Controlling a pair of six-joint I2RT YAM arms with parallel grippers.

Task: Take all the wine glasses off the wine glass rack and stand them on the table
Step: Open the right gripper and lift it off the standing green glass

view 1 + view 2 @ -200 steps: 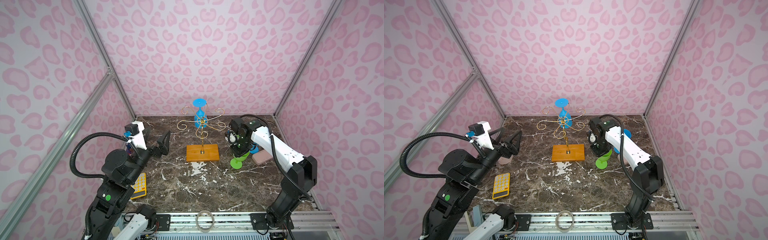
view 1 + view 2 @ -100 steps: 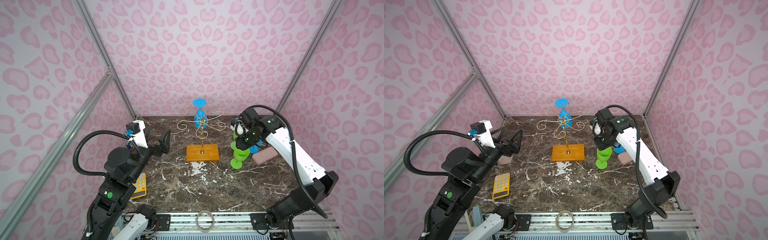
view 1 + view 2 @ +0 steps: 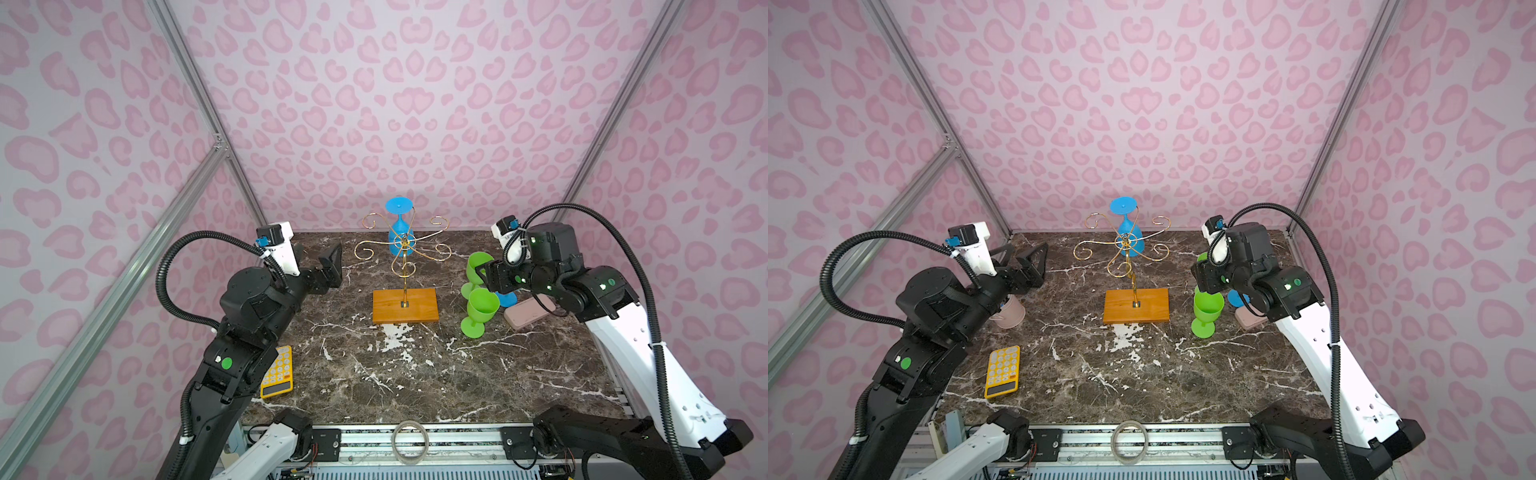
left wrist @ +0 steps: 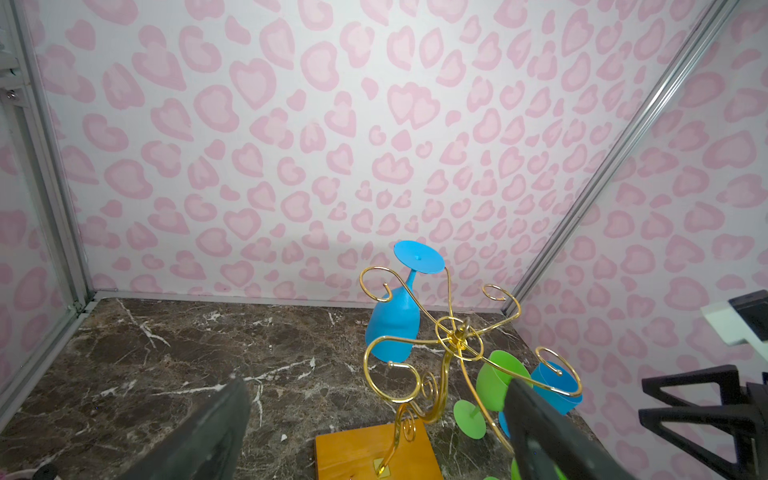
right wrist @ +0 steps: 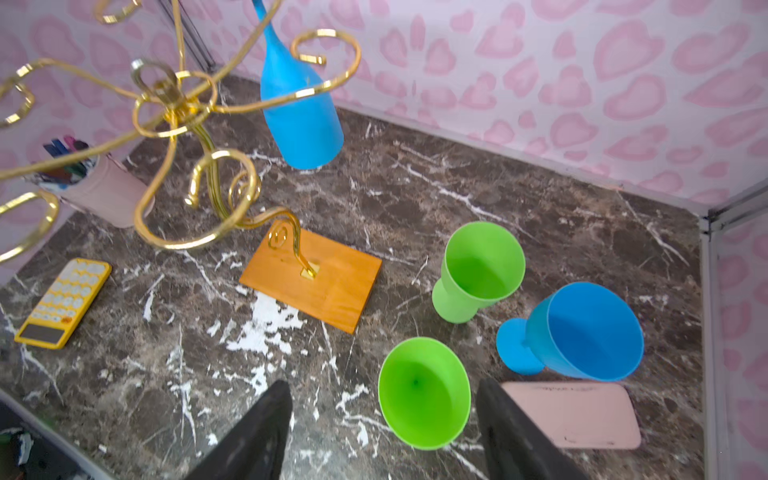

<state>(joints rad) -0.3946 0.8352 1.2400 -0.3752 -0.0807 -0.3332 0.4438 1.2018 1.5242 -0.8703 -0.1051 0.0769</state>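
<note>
Two green glasses (image 3: 482,305) and a blue glass (image 3: 509,298) are standing at centre right of a top view. One blue wine glass (image 3: 399,239) is hanging upside down on the wine glass rack (image 3: 405,305) mid-frame, waiting to be lifted off. The left gripper (image 4: 377,383) and right gripper (image 5: 383,388) are both gaping open, empty.

The wine glass rack (image 5: 166,89) was shiny gold wire on an orange-brown wooden base (image 3: 405,305); the wine glass (image 3: 397,235) hanging at its far side was bright blue. Right of it, the near glass (image 3: 482,305) and the far glass (image 3: 473,266) were lime green, a third glass (image 5: 590,332) blue, a flat case (image 3: 530,311) pale pink. The calculator (image 3: 277,372) at near left was yellow with white keys. The table (image 3: 415,374) was dark brown marble veined white, the walls (image 3: 395,104) pale with pink heart blotches
</note>
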